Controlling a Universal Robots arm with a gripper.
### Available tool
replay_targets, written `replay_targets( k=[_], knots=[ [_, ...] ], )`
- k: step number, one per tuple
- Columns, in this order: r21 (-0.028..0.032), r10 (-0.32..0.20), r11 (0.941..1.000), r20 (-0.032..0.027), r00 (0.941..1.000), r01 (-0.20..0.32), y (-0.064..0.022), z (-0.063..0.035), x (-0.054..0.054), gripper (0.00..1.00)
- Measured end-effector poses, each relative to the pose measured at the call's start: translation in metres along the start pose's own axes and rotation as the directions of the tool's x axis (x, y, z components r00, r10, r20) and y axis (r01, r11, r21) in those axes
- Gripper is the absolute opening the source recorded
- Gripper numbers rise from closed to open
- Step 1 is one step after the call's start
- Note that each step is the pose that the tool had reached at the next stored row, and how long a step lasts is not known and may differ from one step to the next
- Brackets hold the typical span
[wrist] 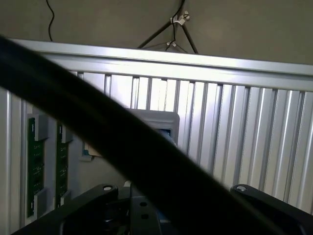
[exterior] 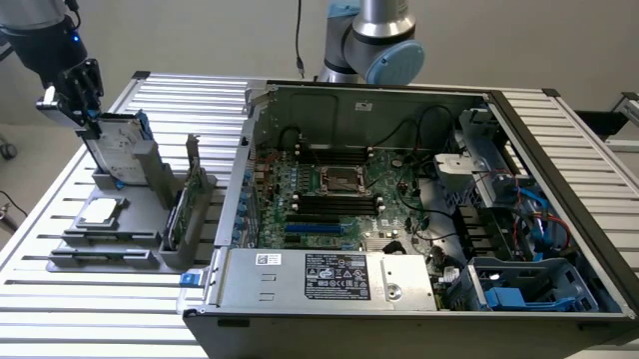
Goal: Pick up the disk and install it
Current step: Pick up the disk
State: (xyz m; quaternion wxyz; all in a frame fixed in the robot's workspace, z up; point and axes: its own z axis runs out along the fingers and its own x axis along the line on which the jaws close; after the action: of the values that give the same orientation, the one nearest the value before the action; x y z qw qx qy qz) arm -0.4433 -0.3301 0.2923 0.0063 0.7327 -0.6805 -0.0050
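One disk [exterior: 118, 146] stands upright in the grey rack [exterior: 150, 170] at the far left of the slatted table [exterior: 60, 299], gripper [exterior: 85, 120] right at its top edge; can't tell if the grip is shut on it or loose. Disk not lifted out yet, so pickup isn't done. A small flat processor chip lies just near of it. Right of that the open computer case [exterior: 349, 101], blue plastic bay [exterior: 519, 293] at its near right; install not done, I'd judge

Plain pale wall [exterior: 200, 34], slatted aluminium table [exterior: 90, 314], thin black cable [exterior: 298, 30] hanging behind
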Motion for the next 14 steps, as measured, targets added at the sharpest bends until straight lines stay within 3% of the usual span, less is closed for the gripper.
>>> replay_targets(
  k=[2,14],
  knots=[
    [0.0,0.0,1.0,0.0001,1.0,0.0,0.0,0.0,0.0,0.34],
    [0.0001,0.0,1.0,0.0008,1.0,0.0,0.0002,0.0003,0.0017,0.33]
  ],
)
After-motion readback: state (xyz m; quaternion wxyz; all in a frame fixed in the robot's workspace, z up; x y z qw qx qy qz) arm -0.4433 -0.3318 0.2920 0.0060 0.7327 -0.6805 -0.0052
